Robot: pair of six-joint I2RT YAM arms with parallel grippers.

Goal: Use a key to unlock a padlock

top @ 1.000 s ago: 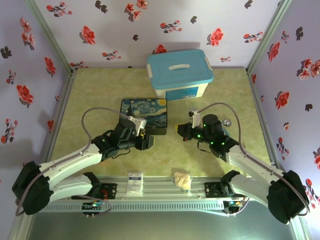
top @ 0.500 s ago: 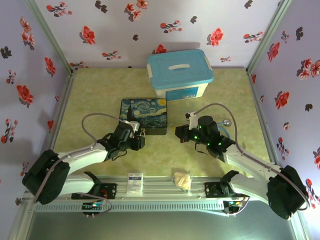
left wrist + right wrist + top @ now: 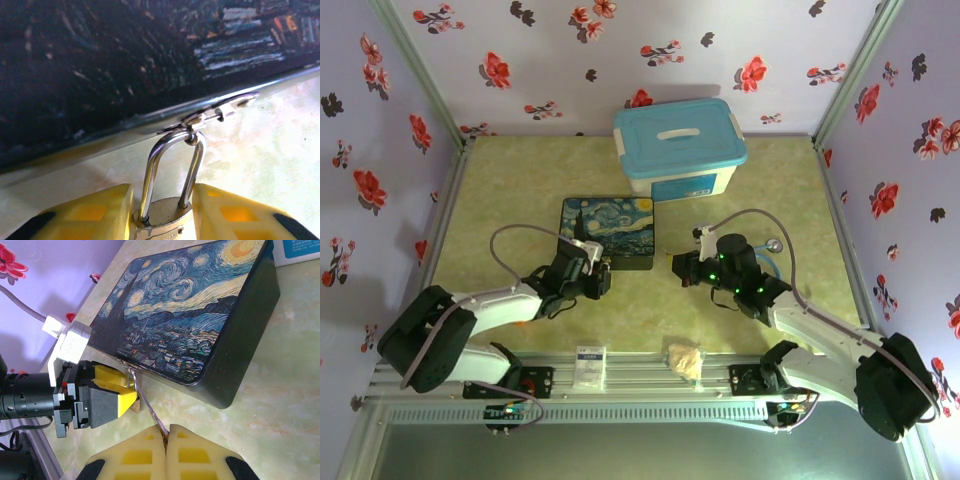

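From above, the left gripper [image 3: 603, 272] sits at the tin's [image 3: 610, 230] near edge, the right gripper off to the tin's right; the left wrist view shows the left gripper clamping the padlock [image 3: 162, 217], its shackle [image 3: 150, 170] shut through the tin's hasp [image 3: 215, 112]; the right wrist view shows the right gripper pinching the key [image 3: 152, 412] just off the tin's front, seemingly not yet inserted.

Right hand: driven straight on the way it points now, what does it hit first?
Probably the tin, its dark side wall dead ahead of the right hand. The key it pinches slants left to the padlock, so that may touch sooner; depth unclear.
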